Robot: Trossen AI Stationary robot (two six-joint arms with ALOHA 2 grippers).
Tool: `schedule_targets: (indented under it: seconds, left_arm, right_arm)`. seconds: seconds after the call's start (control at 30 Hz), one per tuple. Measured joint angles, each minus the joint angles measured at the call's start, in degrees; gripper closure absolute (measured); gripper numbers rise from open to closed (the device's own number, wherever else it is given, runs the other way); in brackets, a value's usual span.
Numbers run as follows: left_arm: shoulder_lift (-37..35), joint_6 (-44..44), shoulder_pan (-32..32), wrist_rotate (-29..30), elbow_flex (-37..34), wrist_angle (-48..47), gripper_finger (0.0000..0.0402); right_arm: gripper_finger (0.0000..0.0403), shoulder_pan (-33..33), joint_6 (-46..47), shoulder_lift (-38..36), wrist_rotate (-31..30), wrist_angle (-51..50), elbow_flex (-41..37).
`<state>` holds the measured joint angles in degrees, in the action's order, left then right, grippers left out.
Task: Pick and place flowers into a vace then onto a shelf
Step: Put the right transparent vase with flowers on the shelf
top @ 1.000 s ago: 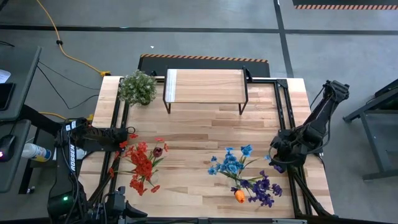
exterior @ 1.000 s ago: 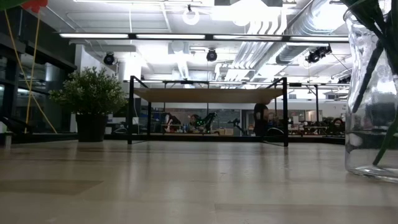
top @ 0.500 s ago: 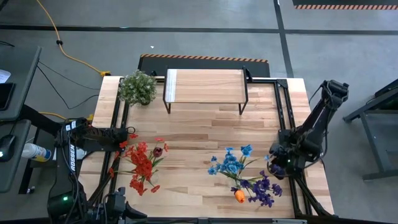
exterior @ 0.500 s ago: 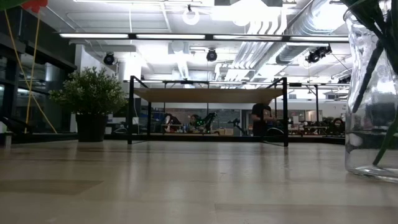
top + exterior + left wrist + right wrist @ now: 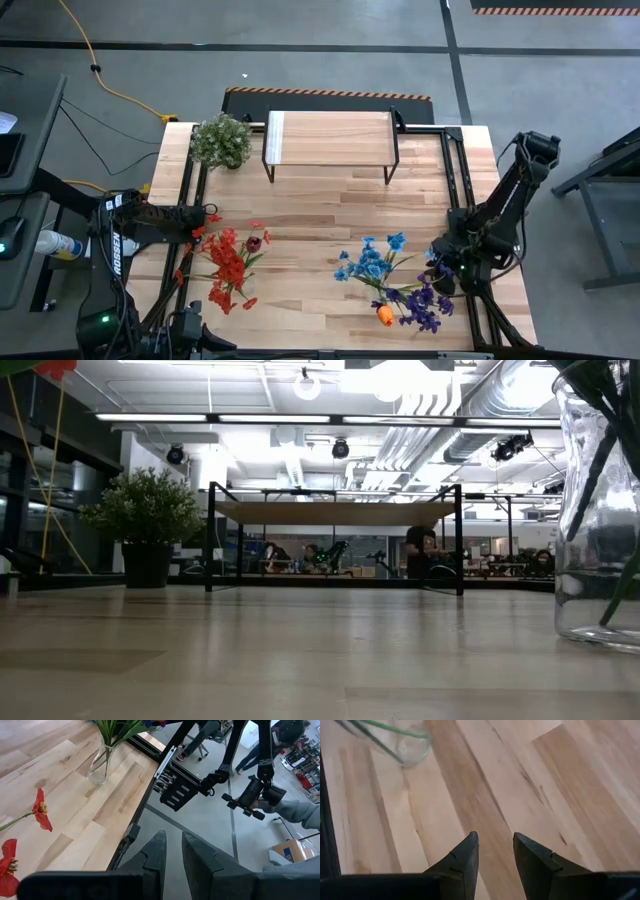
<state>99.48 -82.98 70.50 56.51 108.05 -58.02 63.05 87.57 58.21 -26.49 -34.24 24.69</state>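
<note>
A clear glass vase (image 5: 600,540) (image 5: 101,765) (image 5: 405,745) stands at the table's near right and holds green stems. Blue (image 5: 370,262) and purple (image 5: 425,305) flowers and an orange tulip (image 5: 385,315) spread above it. Red flowers (image 5: 230,265) and a dark red tulip (image 5: 253,243) are at the near left. The shelf (image 5: 330,138) stands on its black legs at the far edge. My right gripper (image 5: 440,278) (image 5: 495,850) is open over bare wood just right of the vase. My left gripper (image 5: 207,215) (image 5: 173,850) hangs high at the left, with a narrow gap and nothing between its fingers.
A bushy potted plant (image 5: 221,140) stands left of the shelf. Black frame rails (image 5: 460,190) run along both table sides. In the left wrist view, a person's grey sleeve (image 5: 300,812) shows beyond the table. Bare wood lies in the table's middle.
My right gripper has moved toward the table's near edge and down, closer to the vase and the purple flowers, and has rolled as it went. Its fingers keep the same gap. The flowers and the vase have not moved.
</note>
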Motion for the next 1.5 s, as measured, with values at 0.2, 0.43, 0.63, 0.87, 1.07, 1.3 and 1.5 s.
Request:
schedule_targets:
  seconds: [0.2, 0.43, 0.63, 0.87, 1.07, 1.3, 1.5]
  left_arm:
    - [0.0, 0.0, 0.0, 0.1, 0.0, 0.0, 0.0307]
    - [0.0, 0.0, 0.0, 0.2, 0.0, 0.0, 0.0307]
    - [0.0, 0.0, 0.0, 0.2, 0.0, 0.0, 0.0307]
    - [0.0, 0.0, 0.0, 0.2, 0.0, 0.0, 0.0307]
    - [0.0, 0.0, 0.0, 0.2, 0.0, 0.0, 0.0307]
    - [0.0, 0.0, 0.0, 0.2, 0.0, 0.0, 0.0307]
    - [0.0, 0.0, 0.0, 0.0, 0.0, 0.0, 0.0307]
  right_arm:
    - [0.0289, 2.3, -1.8, 2.2, -3.9, 5.2, 0.0]
    - [0.0289, 4.4, -3.3, 8.6, -6.9, 10.8, 0.0]
    - [0.0289, 4.4, -6.9, 15.3, -12.4, 20.3, 0.0]
    - [0.0289, 4.3, -11.2, 20.5, -18.5, 30.0, 0.0]
    - [0.0289, 4.3, -15.9, 24.3, -24.6, 38.5, -0.1]
    - [0.0289, 4.0, -22.3, 26.7, -32.6, 47.0, -0.1]
    - [0.0289, 1.0, -23.1, 26.8, -31.8, 48.5, -0.1]
